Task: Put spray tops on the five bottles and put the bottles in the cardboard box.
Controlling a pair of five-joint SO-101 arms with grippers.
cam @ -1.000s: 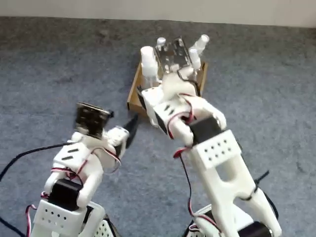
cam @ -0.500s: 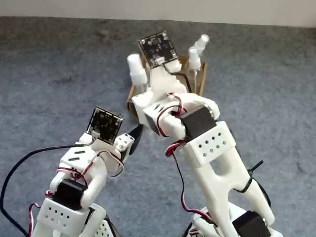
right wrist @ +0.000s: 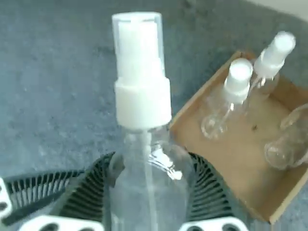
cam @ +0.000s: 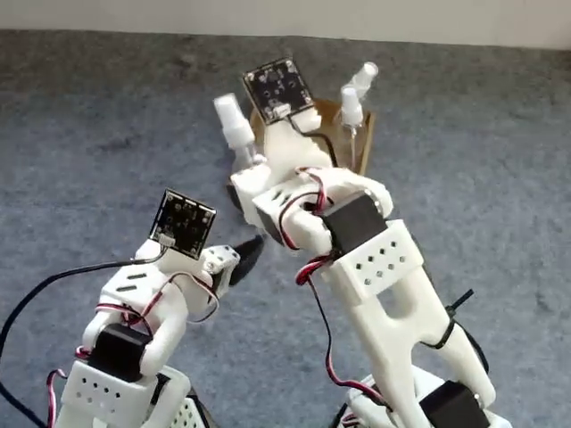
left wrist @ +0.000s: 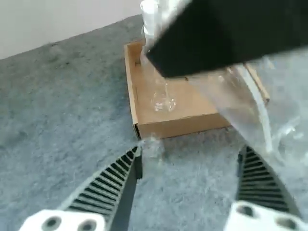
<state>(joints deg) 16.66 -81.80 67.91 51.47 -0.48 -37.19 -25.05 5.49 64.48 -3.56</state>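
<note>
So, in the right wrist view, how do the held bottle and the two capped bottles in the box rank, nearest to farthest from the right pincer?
1. The held bottle, clamped in the right pincer.
2. The nearer capped bottle, at the box's near side.
3. The farther capped bottle, behind it, deeper in.

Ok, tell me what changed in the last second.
The right gripper, shut on a bottle, swung from over the box toward its left edge as the high view shows it, wrist turning. The left gripper, open, barely moved. The box and the other bottles in it stayed put.
</note>
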